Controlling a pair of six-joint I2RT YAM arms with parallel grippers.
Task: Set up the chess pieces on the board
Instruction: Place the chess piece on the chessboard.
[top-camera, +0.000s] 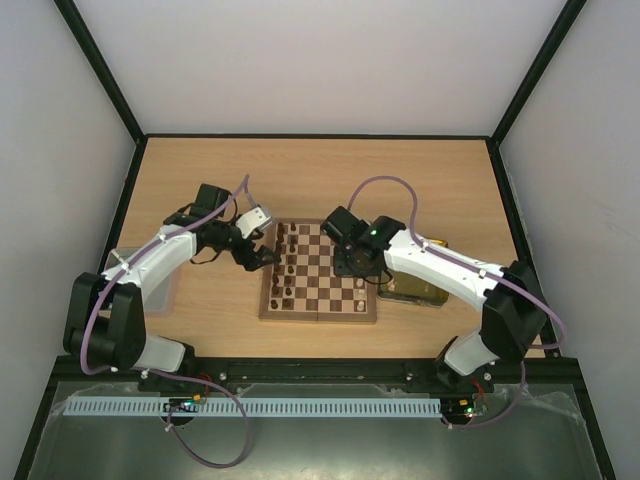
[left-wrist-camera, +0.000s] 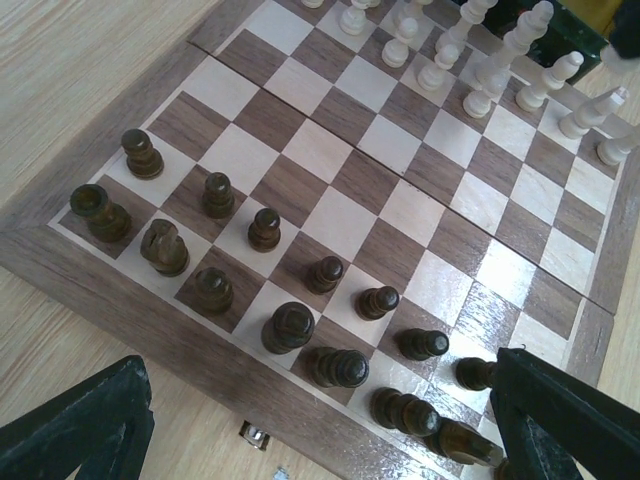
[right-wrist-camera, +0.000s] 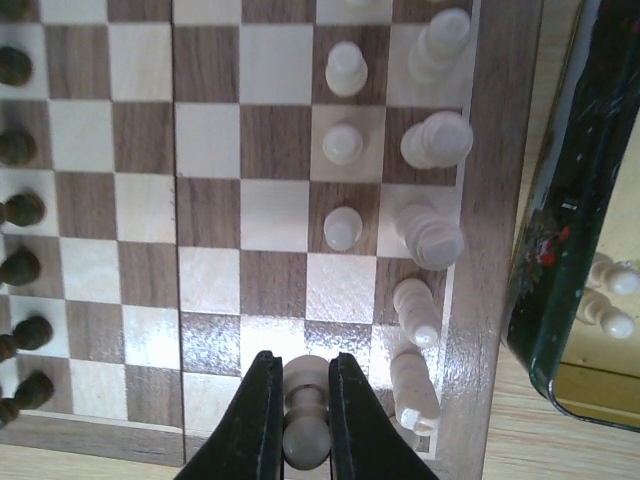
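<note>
The two arms rise from their bases at the near edge of the light wooden table (top-camera: 320, 170). Just beyond them, between the arms, the square wooden chessboard of dark-brown and light-tan checks (top-camera: 318, 316) lies flat.

The right gripper (right-wrist-camera: 304, 362) reaches over the board's right side. Its black fingers (right-wrist-camera: 262, 420) are drawn in narrowly and clamp a small pale cream pawn (right-wrist-camera: 305, 438) by its sides. The pawn hangs over the second file in from the brown rim; whether its base touches the square cannot be told. Further along that file three more cream pawns (right-wrist-camera: 342, 228) stand upright, with one bare light square between them and the held pawn. The taller cream pieces (right-wrist-camera: 432, 240) line the file next to the rim. Just beside that rim sits a dark-rimmed tray with a yellow floor (right-wrist-camera: 560, 250), and two cream pieces (right-wrist-camera: 608, 315) lie in it.

The left gripper (left-wrist-camera: 318, 360) hovers at the board's left edge, its fingers (left-wrist-camera: 80, 425) spread wide and holding nothing. Below it the dark brown pieces (left-wrist-camera: 288, 328) stand in two rows along that side. The middle files are bare, and the cream side shows at the far edge of the left wrist view.
</note>
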